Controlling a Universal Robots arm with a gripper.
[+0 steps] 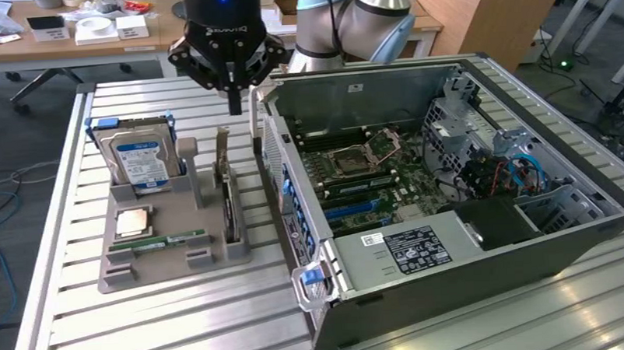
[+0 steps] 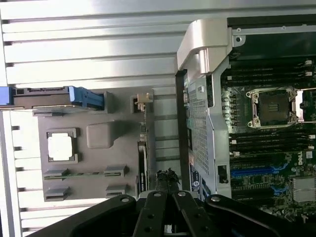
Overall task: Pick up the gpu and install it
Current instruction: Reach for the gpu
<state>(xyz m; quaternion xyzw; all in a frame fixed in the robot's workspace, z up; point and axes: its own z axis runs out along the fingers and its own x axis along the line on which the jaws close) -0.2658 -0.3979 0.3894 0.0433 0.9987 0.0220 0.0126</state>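
Presently, exterior view: one gripper (image 1: 234, 106), fingers pressed together with nothing between them, pointing down over the gpu (image 1: 228, 195) and clear of it. The gpu stands on edge in a slot of a grey holder (image 1: 176, 264), silver bracket uppermost, on the side of the holder nearest the computer case (image 1: 563, 227). Same holder, toward the exterior view's left: one hard drive (image 1: 137, 156) with a blue-white label, upright; one processor chip (image 1: 134, 221), lying flat; one memory stick (image 1: 161, 242), standing on edge in front of the chip. The case lies open on its side, motherboard (image 1: 366, 173) exposed. All of this rests on a slatted metal table (image 1: 140, 325). Wrist view: gripper (image 2: 168, 174) fingertips closed on each other, empty, just beside the gpu (image 2: 141, 165), which is seen edge-on in the holder (image 2: 106, 133). Also seen: hard drive (image 2: 54, 96) edge-on, processor chip (image 2: 60, 147), memory stick (image 2: 74, 173), case (image 2: 205, 44), and an empty processor socket (image 2: 274, 106) on the motherboard (image 2: 256, 158).
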